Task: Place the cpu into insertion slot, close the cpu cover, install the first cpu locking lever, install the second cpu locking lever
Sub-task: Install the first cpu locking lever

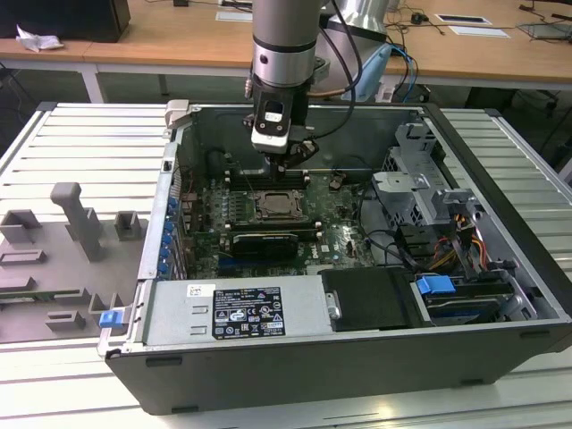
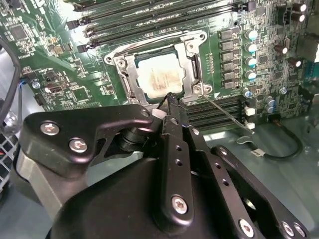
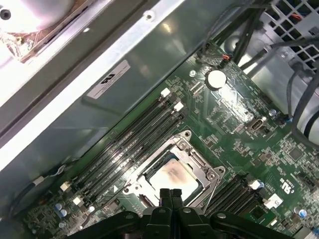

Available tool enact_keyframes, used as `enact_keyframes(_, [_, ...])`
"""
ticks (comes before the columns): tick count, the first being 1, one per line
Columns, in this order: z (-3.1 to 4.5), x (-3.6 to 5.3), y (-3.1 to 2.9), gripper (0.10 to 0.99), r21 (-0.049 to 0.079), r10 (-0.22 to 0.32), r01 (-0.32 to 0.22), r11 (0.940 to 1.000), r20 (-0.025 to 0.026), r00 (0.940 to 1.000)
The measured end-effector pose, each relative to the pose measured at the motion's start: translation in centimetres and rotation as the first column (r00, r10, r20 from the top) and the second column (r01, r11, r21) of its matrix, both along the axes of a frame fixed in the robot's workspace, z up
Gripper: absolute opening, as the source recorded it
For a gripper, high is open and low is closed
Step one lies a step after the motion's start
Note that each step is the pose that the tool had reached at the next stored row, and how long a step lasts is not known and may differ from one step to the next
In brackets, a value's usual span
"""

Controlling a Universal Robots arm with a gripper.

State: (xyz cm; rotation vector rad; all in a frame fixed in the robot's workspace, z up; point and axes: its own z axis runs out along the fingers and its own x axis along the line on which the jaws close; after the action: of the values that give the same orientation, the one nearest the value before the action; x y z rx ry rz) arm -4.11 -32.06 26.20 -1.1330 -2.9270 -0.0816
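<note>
Pincer (image 3: pixel 171 193): black, tips pressed together, empty.
Cpu (image 2: pixel 159 77): pale square metal chip, sat just beyond pincer.
Risk: pincer could slip off thin wire lever (image 2: pixel 224 110), gouging green board (image 2: pixel 50 59).

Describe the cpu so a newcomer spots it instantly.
Inside the open grey computer case, look at the green circuit board. Between its banks of long black memory slots lies a silvery square metal frame; the cpu is the pale flat metal square in its window, the only plain plate there.
</note>
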Motion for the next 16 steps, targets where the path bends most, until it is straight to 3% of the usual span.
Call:
enact_keyframes(7, [0.00, 0.00, 0.00, 0.106, 0.000, 0.068, -0.068, 0.9977, -0.0001, 0.9977])
enact_keyframes(16, [0.00, 0.00, 0.00, 0.106, 0.000, 0.174, -0.174, 0.9847, -0.0001, 0.9847])
